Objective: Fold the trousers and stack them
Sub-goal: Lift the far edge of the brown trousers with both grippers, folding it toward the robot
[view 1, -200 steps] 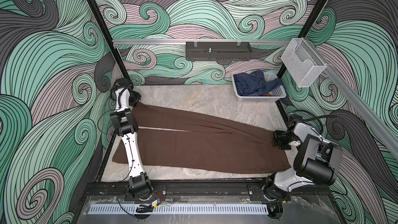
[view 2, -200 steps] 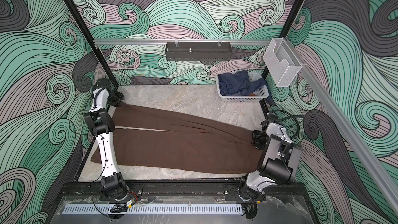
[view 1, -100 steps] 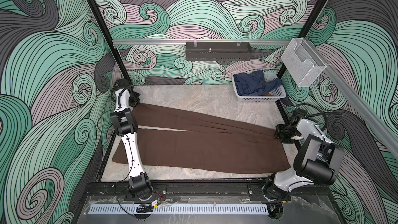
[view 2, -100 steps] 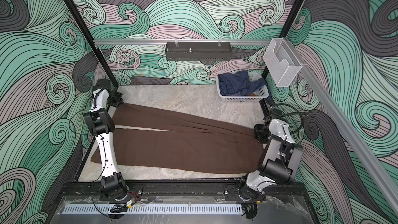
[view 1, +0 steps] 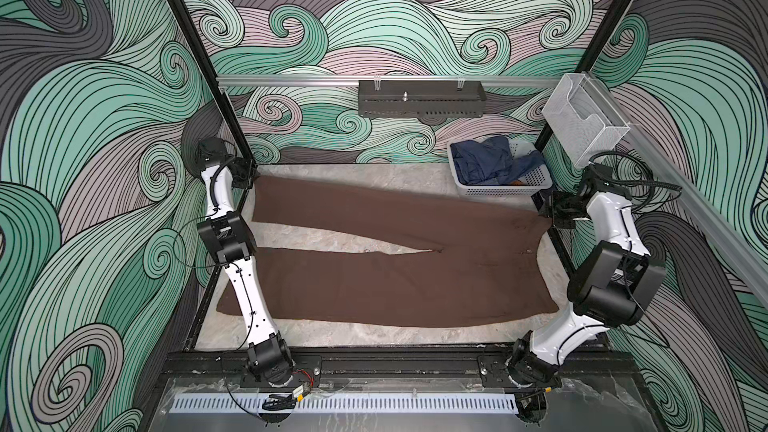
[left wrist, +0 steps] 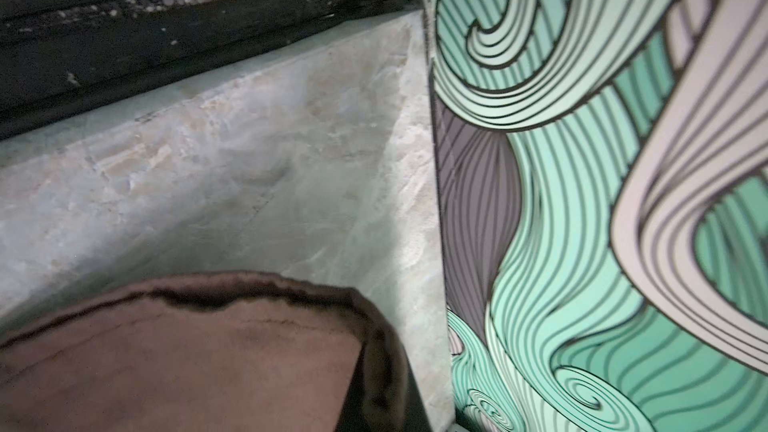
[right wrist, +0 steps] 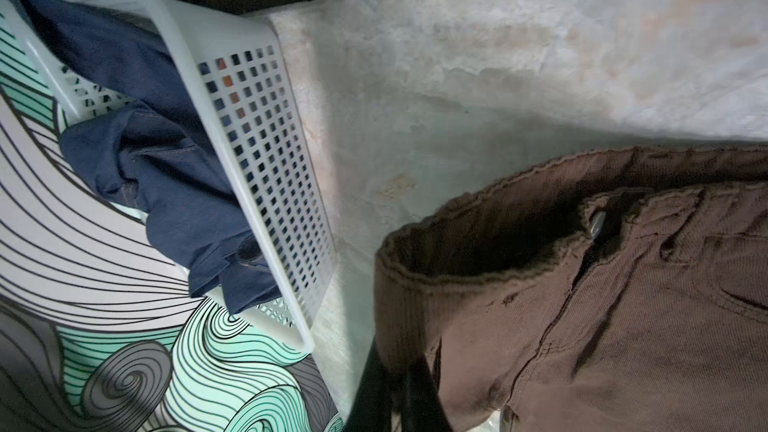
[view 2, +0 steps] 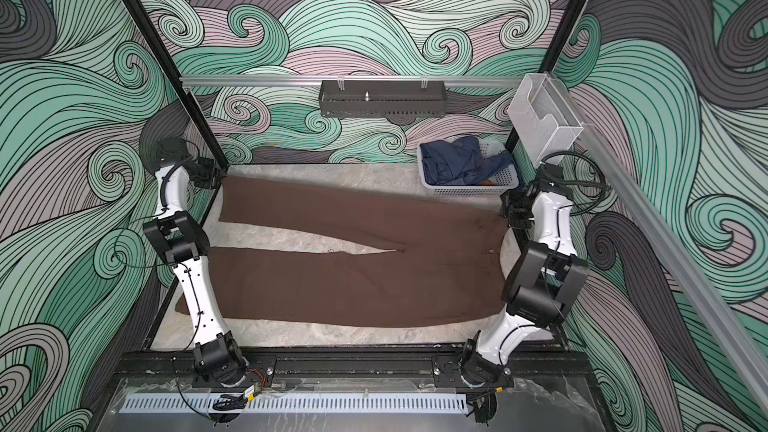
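Observation:
The dark brown trousers lie flat across the table, legs to the left and waist to the right. A strip of bare table shows between the two legs. My left gripper sits at the back left corner, shut on the hem of the far leg. In the left wrist view that hem bulges up over the dark jaws. My right gripper is shut on the far corner of the waistband, its jaws pinching the cloth beside the button fly.
A white basket of navy garments stands at the back right, close to the right gripper. A black shelf hangs on the back wall, and a wire bin on the right post. Black frame posts flank both grippers.
My left gripper has shut on the far leg's hem. The right gripper has carried the waist corner toward the back, and the two legs now lie apart with a gap between them.

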You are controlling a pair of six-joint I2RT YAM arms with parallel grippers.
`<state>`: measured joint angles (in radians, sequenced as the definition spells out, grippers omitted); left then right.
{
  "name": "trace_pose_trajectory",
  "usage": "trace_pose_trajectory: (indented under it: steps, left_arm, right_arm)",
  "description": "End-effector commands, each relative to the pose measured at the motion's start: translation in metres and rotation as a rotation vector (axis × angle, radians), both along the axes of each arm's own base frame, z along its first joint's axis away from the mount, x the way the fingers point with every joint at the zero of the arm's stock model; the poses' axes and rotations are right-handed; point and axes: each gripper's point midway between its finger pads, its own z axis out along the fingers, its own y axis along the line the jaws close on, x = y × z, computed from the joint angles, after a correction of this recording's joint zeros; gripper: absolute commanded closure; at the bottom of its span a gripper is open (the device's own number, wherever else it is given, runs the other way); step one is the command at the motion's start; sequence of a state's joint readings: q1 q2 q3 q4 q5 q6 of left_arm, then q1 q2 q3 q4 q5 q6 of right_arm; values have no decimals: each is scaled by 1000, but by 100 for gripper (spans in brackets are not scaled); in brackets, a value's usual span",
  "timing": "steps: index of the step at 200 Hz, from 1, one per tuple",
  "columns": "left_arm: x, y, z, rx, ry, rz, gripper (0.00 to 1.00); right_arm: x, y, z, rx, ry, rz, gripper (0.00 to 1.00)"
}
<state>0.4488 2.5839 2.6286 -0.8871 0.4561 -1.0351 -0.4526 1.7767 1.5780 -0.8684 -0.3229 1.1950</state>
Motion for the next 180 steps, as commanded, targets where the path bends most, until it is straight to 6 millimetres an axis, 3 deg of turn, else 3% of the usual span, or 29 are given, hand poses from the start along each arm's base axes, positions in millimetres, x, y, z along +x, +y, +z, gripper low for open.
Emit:
trace_pose_trajectory:
  steps: [1, 28, 74, 102, 130, 180]
  left_arm:
    - [2, 36, 70, 31, -177, 90, 100]
    - [-1, 44, 80, 35, -196, 114, 100]
    - [-3, 40, 83, 21, -197, 106, 100]
    - [-14, 36, 90, 18, -180, 92, 100]
    - [-40, 35, 98, -38, -176, 75, 100]
    - [-106, 44, 84, -85, -144, 102, 100]
  right_arm:
    - [14, -10, 7, -4, -7, -19, 100]
    - [27, -14, 9, -12, -9, -14, 100]
    - [42, -19, 0, -4, -7, 0, 100]
    - [47, -18, -3, -2, -11, 36, 100]
    - [46, -12, -12, 26, 4, 89, 100]
    - [26, -4, -15, 36, 5, 153, 100]
